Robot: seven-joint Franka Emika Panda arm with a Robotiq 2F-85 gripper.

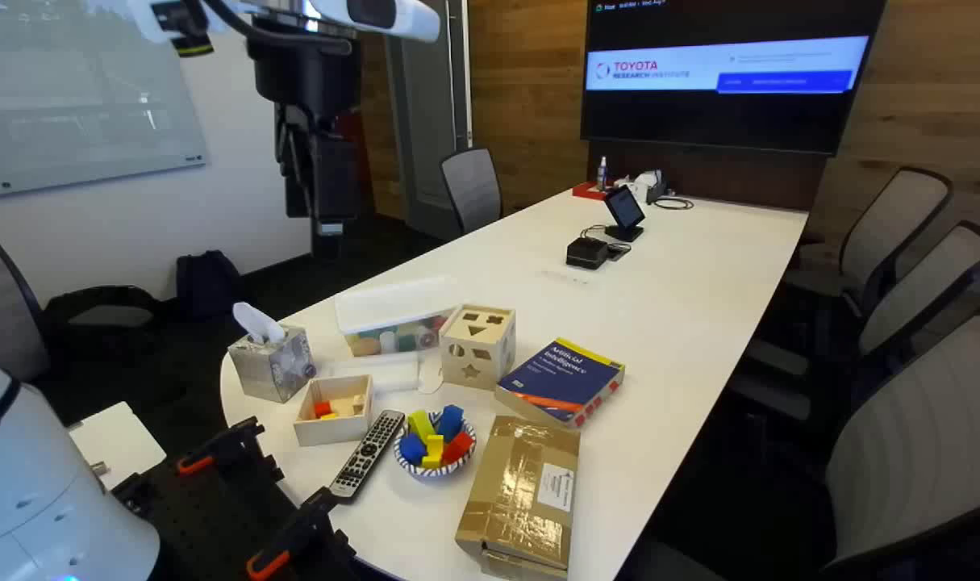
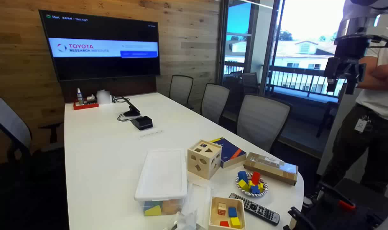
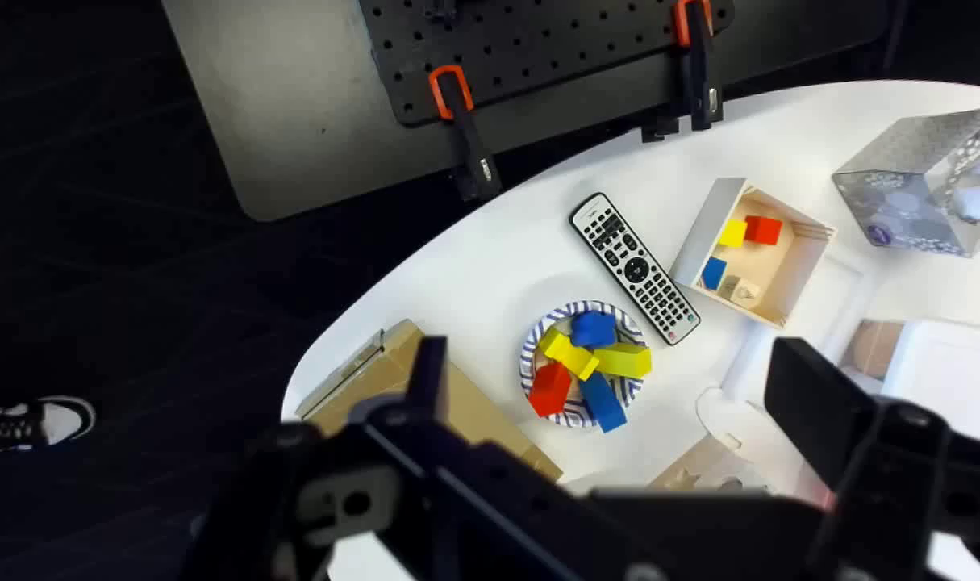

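My fingers [image 3: 812, 407]: spread wide, empty, well above the table [image 3: 473, 298]. Patterned bowl [image 3: 530, 355]: between remote [image 3: 636, 270] and cardboard box [image 1: 512, 492], blocks [image 3: 550, 389] heaped inside. Risk: if I descend off-centre, blocks could spill.

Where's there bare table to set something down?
Biggest free patch: the table past the book, toward the tablet. Smaller: bordered by remote, bowl, carton and table edge. Crowded: around the wooden tray, tub, cube and tissue box. Bowl and remote leave only a narrow gap.

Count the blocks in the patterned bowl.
5, wrist view: upper blue block, lower blue block, left yellow block, right yellow block, lower-left red block. Others may be hidden underneath.
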